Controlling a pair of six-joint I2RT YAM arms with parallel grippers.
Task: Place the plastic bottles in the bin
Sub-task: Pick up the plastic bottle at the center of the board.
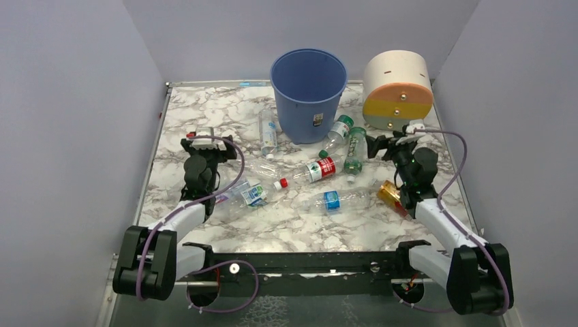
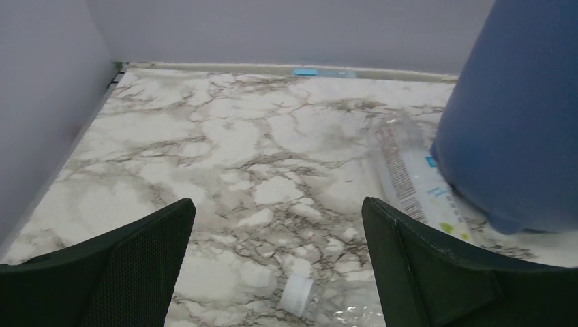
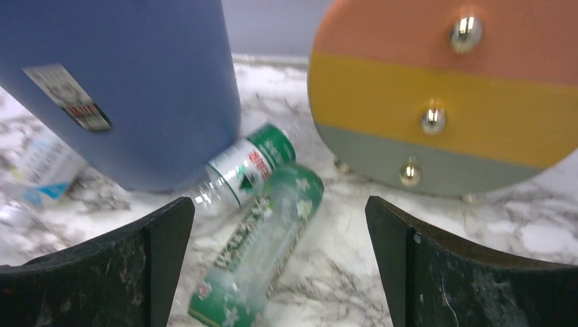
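Plastic bottles (image 1: 320, 168) lie on their sides across the marble tabletop (image 1: 204, 109), spread around the foot of the bin (image 1: 307, 102), which stands upright at the back near the middle. Farthest left, my left gripper (image 2: 276, 201) hangs over bare marble with its fingers spread wide and nothing between them. A crumpled bottle with a blue-green label (image 1: 249, 194) lies close beside my left forearm, and a white cap (image 2: 298, 294) on a clear bottle shows low in my left wrist view. Next, a clear bottle with a barcode label (image 2: 416, 180) lies right against the bin's left side. In the middle, nearer to me, lie a red-labelled bottle (image 1: 312, 169) and a blue-labelled bottle (image 1: 332, 199), apart from each other. Right of the bin, a green-capped bottle (image 3: 249, 163) rests against its base, and an all-green bottle (image 3: 262, 252) lies just beside that one. The cream drum (image 1: 397, 71) with coloured bands stands behind them. My right gripper (image 3: 279, 201) is likewise wide open and empty, pointing level towards the drum.
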